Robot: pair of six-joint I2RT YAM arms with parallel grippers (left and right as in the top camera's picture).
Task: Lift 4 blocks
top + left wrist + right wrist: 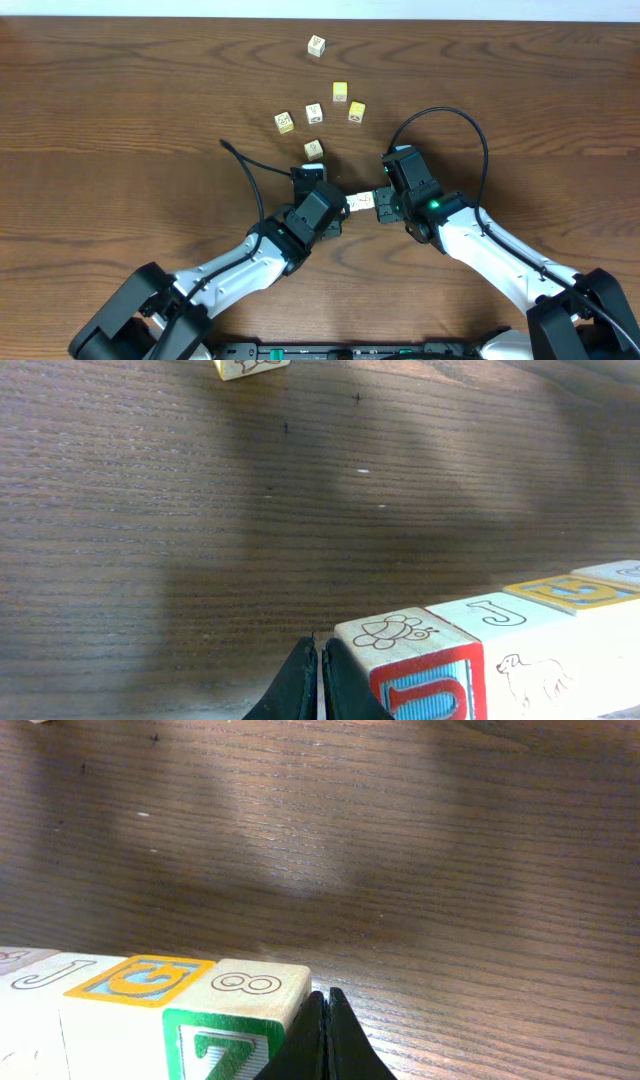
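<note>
Four blocks sit in one tight row [359, 201] between my two grippers. The left wrist view shows the red-faced block [420, 675] with a blue U nearest, then a white block with a J [500, 615] and two more beyond. My left gripper [320, 685] is shut, fingers together, its side pressed against the red block. In the right wrist view the green Z block [225, 1045] is the near end. My right gripper [325, 1040] is shut and presses against that block's side. Whether the row touches the table I cannot tell.
Several loose letter cubes lie farther back on the wooden table, from a white one [316, 45] to yellow ones [340, 92] [284, 122] and one just behind the left gripper [314, 149]. A black cable [250, 165] loops over the table on the left.
</note>
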